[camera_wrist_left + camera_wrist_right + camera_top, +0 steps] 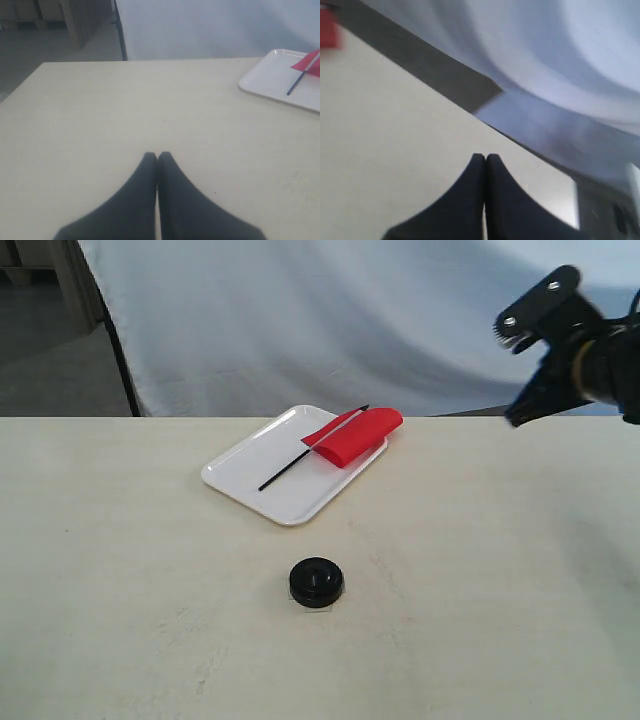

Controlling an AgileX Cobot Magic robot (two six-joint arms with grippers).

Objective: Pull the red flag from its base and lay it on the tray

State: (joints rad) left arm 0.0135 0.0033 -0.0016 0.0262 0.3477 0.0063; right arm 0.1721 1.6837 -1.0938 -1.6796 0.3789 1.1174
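The red flag lies flat on the white tray, its black stick slanting across it. The black round base stands alone on the table in front of the tray, with nothing in its hole. My right gripper is raised at the far right, well away from the tray; its fingers are shut on nothing. My left gripper is shut and empty over bare table; the tray and the flag show at that view's edge.
A cream table carries everything. A white backdrop cloth hangs behind its far edge. A dark stand pole leans at the back left.
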